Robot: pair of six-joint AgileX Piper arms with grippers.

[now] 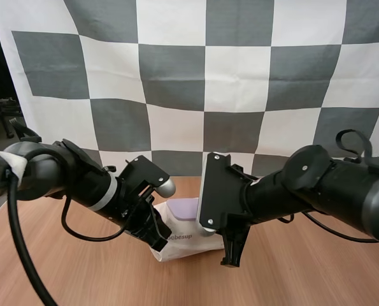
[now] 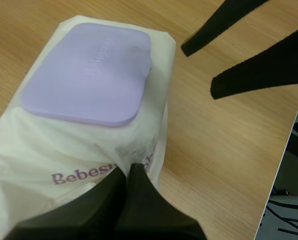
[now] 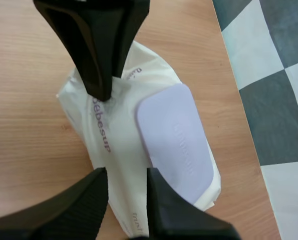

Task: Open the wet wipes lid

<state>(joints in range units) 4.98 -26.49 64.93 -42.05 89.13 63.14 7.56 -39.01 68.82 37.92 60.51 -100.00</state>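
Note:
A white wet wipes pack lies on the wooden table, its flat purple lid closed. My left gripper is shut, and its tips press as one dark wedge on the printed end of the pack, short of the lid. My right gripper points down at the pack's right side. It is open, with its fingers apart over the edge of the pack beside the lid. The left gripper rests on the pack's other end.
Bare wooden table surrounds the pack, with free room at the front on both sides. Both arms crowd in over the pack from left and right.

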